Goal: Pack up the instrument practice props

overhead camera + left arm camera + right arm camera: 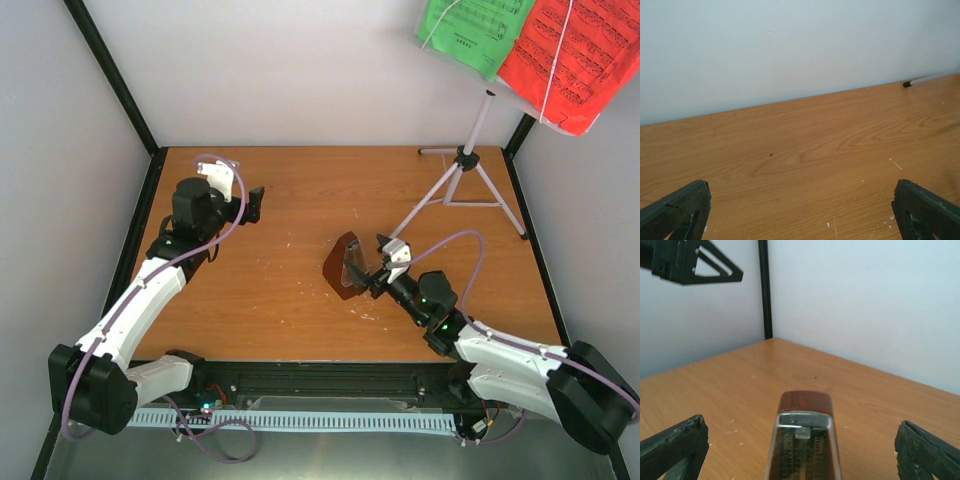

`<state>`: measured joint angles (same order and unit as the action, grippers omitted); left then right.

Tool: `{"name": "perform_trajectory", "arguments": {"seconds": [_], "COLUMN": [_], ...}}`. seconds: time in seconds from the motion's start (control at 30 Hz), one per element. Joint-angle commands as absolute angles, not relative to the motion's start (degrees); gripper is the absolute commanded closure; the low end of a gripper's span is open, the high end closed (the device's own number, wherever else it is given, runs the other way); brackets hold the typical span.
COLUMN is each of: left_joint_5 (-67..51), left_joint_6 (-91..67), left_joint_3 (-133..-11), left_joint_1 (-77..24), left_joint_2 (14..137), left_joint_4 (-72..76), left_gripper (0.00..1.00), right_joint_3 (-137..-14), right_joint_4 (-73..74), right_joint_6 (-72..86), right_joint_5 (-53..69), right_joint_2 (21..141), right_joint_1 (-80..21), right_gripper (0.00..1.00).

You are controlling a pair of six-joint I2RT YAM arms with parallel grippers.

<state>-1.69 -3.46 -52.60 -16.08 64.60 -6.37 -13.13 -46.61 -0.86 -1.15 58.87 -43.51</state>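
The dark brown pyramid metronome [343, 266] stands mid-table, its clear cover facing my right gripper [376, 272]. In the right wrist view the metronome [804, 435] sits between the wide-open fingers [675, 447], which do not touch it. The white tripod music stand [462, 165] stands at the back right. It carries the green sheet [475, 30] and the red sheet [565, 60]. My left gripper [255, 205] is open and empty over the back left of the table. Its view [800, 215] shows bare wood and one stand foot [908, 84].
Black frame posts [110, 70] and white walls close in the wooden table [290, 300]. The stand's legs spread across the back right corner. My left gripper also shows at the top left of the right wrist view [690, 260].
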Motion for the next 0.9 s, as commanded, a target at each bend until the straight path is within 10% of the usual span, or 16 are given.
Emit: {"name": "perform_trajectory", "arguments": {"seconds": [0.0,0.33,0.87], "left_joint_5": [-3.3,-29.15,-17.15], "left_joint_6": [-2.75,-2.13,-12.64], "left_joint_3": [-52.76,-62.25,-74.82], "left_joint_1": [-15.82,-21.2,-39.46], "left_joint_2": [63.17,70.04,87.25], "left_joint_4": [-4.03,-14.59,-19.5], "left_gripper": [0.0,0.01,0.0], "right_joint_3": [-14.15,-14.36,-8.71], "right_joint_4": [-41.63,-34.01,-34.75], "right_joint_6": [0.47,9.88,14.66], "right_joint_5": [-5.36,-15.8,-14.19], "right_joint_2": [52.82,45.97,43.3], "right_joint_1": [-43.29,-35.42,-30.04], "right_gripper": [0.0,0.0,0.0]}}
